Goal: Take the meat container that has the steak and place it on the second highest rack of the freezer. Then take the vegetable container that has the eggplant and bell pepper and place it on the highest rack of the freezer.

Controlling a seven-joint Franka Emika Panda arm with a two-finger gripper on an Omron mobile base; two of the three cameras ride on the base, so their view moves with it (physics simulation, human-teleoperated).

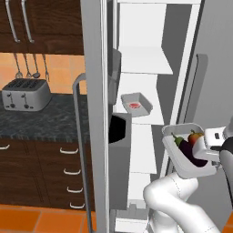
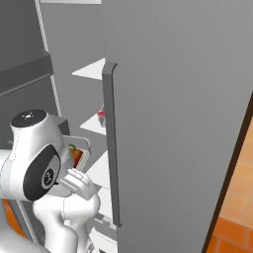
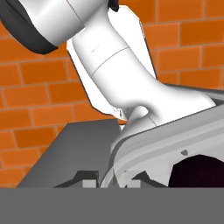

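With the gripper point(image 1: 210, 148) pinching the vegetable container point(image 1: 189, 150) by its rim, we should keep it level while raising to the highest rack point(image 1: 144, 61).

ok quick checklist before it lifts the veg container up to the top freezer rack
1. Meat container with steak already on a freezer shelf: ok, though whether that shelf is the second highest cannot tell.
2. Vegetable container gripped by the pincer at its rim: ok, jaws shut on it.
3. Eggplant and bell pepper both inside the container: ok.
4. Container level: ok, it hangs roughly level, so the contents should not slide.
5. Freezer door open, shelves reachable: ok.
6. Highest rack free for the container: cannot tell, its top is partly out of frame.
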